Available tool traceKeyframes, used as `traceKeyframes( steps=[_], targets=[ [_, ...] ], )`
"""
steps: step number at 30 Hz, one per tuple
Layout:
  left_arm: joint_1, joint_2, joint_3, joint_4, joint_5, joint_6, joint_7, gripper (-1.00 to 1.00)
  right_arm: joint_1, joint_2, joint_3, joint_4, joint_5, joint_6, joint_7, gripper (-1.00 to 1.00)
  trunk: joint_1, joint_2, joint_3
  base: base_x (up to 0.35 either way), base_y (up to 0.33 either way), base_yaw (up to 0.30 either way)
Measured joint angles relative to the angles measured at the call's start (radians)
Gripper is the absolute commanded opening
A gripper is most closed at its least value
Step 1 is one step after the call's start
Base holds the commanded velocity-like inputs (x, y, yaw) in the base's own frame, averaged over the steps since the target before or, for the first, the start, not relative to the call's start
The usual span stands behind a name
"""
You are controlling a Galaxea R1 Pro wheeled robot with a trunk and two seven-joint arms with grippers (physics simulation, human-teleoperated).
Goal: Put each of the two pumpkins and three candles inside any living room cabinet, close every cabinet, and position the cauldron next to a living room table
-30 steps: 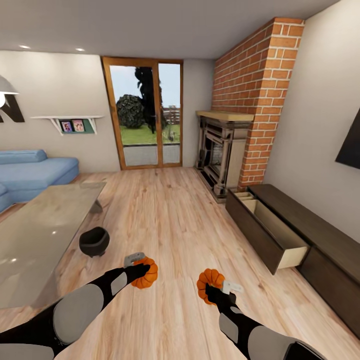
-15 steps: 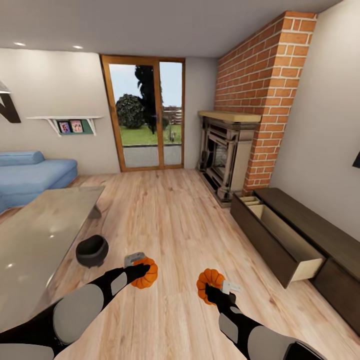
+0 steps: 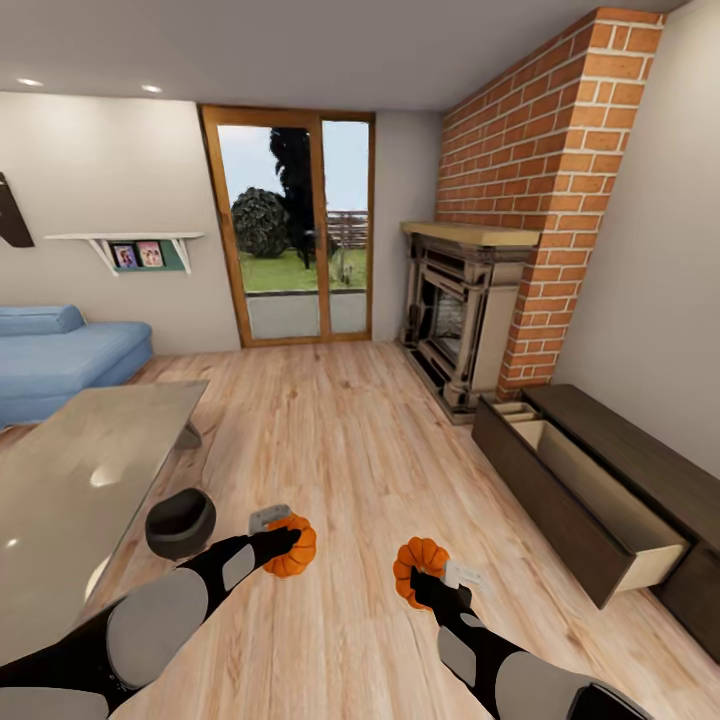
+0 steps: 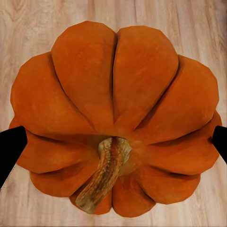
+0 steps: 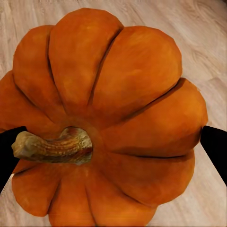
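My left gripper (image 3: pixel 284 543) is shut on a bright-orange pumpkin (image 3: pixel 292 547), held low over the wood floor. The left wrist view shows that pumpkin (image 4: pixel 118 94) stem-side up between the black fingers (image 4: pixel 10 146). My right gripper (image 3: pixel 421 580) is shut on the second pumpkin (image 3: pixel 419 565), seen close in the right wrist view (image 5: pixel 109 85). The dark-brown cabinet (image 3: pixel 640 470) runs along the right wall with one drawer (image 3: pixel 600 500) pulled open, its beige inside showing. The black cauldron (image 3: pixel 180 522) stands on the floor beside the glass table (image 3: pixel 70 480). The candles are out of view.
A stone fireplace (image 3: pixel 460 310) under the brick chimney (image 3: pixel 560 180) stands beyond the cabinet. Wood-framed glass doors (image 3: pixel 295 230) are straight ahead and a blue sofa (image 3: pixel 60 355) is at the far left. Open plank floor (image 3: pixel 340 440) lies between table and cabinet.
The whole view has shifted, so the camera has moved: cabinet and open drawer now sit further right and lower, the table and cauldron further left. Both grippers still hold their pumpkins the same way.
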Motion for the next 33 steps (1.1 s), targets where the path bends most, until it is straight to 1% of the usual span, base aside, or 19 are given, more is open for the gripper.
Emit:
traceKeyframes(
  steps=[19, 23, 33],
  targets=[
    [0.0, -0.004, -0.001, 0.0, 0.0, 0.0, 0.0, -1.0, 0.0, 0.0, 0.001, -0.001, 0.0, 0.0, 0.0, -1.0, 0.0, 0.0, 0.0, 0.331, 0.131, -0.004],
    [0.0, -0.004, -0.001, 0.0, 0.0, 0.0, 0.0, -1.0, 0.001, 0.0, 0.002, -0.002, -0.001, 0.0, 0.0, -1.0, 0.0, 0.0, -0.001, 0.331, 0.131, -0.152],
    [0.0, -0.004, -0.001, 0.0, 0.0, 0.0, 0.0, -1.0, 0.0, 0.0, 0.0, -0.002, -0.002, 0.0, -0.001, -1.0, 0.0, 0.0, -0.008, 0.331, 0.131, -0.237]
  ],
)
